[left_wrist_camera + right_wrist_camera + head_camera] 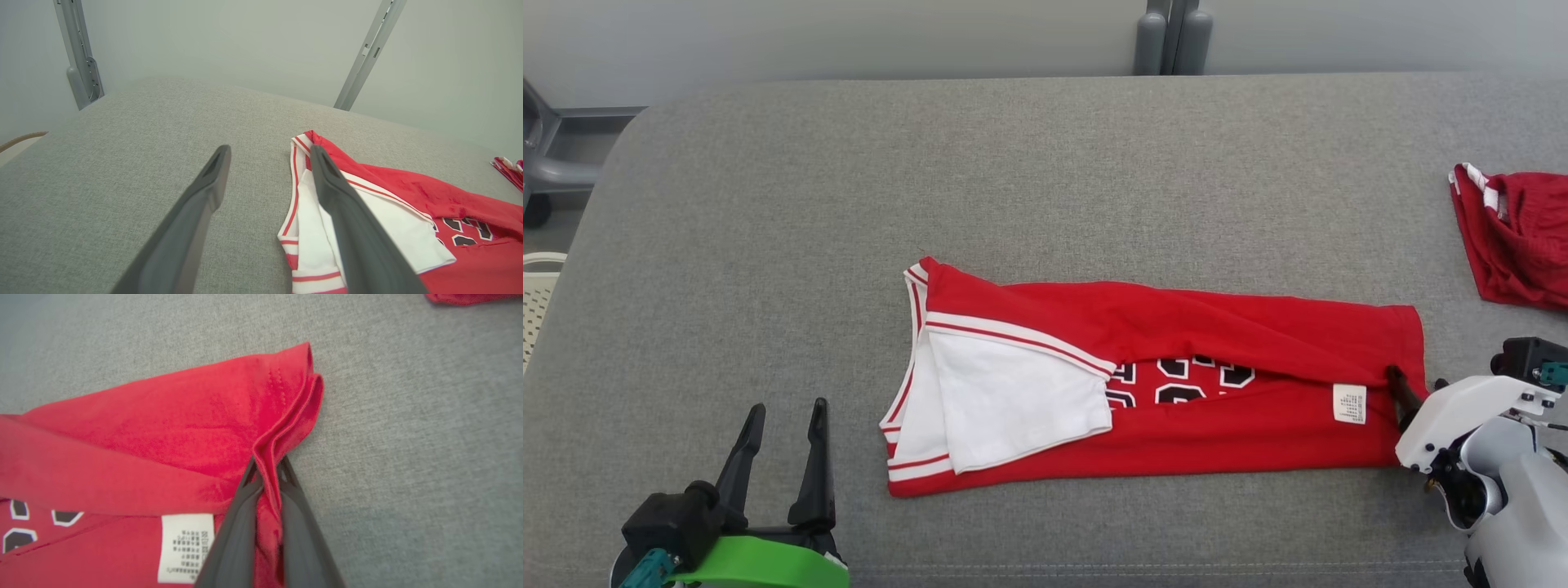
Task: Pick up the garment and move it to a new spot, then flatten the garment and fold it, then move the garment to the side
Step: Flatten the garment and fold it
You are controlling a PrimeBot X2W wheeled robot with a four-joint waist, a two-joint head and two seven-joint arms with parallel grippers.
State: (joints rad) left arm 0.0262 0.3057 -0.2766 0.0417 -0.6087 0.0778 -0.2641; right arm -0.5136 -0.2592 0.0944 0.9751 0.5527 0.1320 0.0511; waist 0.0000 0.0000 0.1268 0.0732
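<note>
A red jersey [1176, 392] with white trim and black numbers lies folded lengthwise across the grey padded table [1013, 180]. Its white inner side is turned up at the left end [322, 228], and a white care label [186, 547] sits near the right end. My right gripper [1403, 396] is shut on the jersey's right hem, where red cloth bunches between the fingertips [267, 477]. Near the table's front left my left gripper [784, 433] stands open, above the bare table and a little left of the jersey's left end, with nothing between its fingers [212, 179].
A second red garment [1519, 237] with white trim lies at the table's far right edge. Grey metal posts [1172, 37] rise behind the table. A grey frame and a white basket [535, 294] stand off the table's left side.
</note>
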